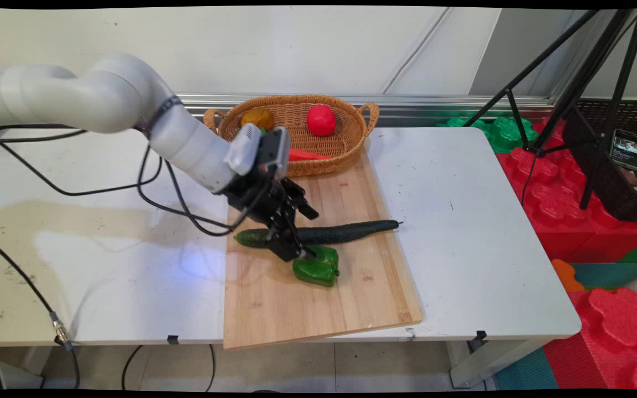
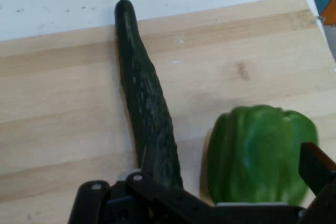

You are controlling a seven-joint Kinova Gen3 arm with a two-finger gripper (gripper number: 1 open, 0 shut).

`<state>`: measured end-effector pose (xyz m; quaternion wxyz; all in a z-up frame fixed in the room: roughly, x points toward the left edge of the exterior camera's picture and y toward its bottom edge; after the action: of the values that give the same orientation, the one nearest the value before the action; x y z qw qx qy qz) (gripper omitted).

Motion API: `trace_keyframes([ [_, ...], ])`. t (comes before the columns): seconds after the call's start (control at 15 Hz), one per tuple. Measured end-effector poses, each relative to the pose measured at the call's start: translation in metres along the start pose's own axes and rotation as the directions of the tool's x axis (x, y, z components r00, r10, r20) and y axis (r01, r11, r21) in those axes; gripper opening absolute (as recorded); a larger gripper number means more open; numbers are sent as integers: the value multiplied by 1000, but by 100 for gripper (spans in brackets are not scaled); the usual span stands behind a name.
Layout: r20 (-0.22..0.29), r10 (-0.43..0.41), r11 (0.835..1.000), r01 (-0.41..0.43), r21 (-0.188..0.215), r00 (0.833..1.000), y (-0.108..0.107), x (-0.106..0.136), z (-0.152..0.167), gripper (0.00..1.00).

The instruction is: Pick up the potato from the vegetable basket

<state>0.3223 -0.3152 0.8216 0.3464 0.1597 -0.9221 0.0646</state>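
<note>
The jaws stand wide, straddling the green bell pepper (image 2: pixel 260 153), one finger (image 2: pixel 315 167) on its far flank, the other beside the cucumber (image 2: pixel 147 103); the gripper (image 1: pixel 295 250) hangs low over the cutting board (image 1: pixel 318 309). The pepper lies mid-board, touching or just beside the cucumber, which runs toward the tabletop's right edge. It looks light, glossy and hollow, so probably slippery; its broad flanks look the best hold. Whether the pads touch is hidden. At the tabletop's back edge sits a wicker basket (image 1: pixel 351 145) holding red and orange produce, partly hidden by the arm.
</note>
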Motion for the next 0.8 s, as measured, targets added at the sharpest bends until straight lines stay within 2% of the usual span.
trace_keyframes([
  [0.8, -54, -31, 997, 35, 74, 998, -17, -12, -103, 100],
])
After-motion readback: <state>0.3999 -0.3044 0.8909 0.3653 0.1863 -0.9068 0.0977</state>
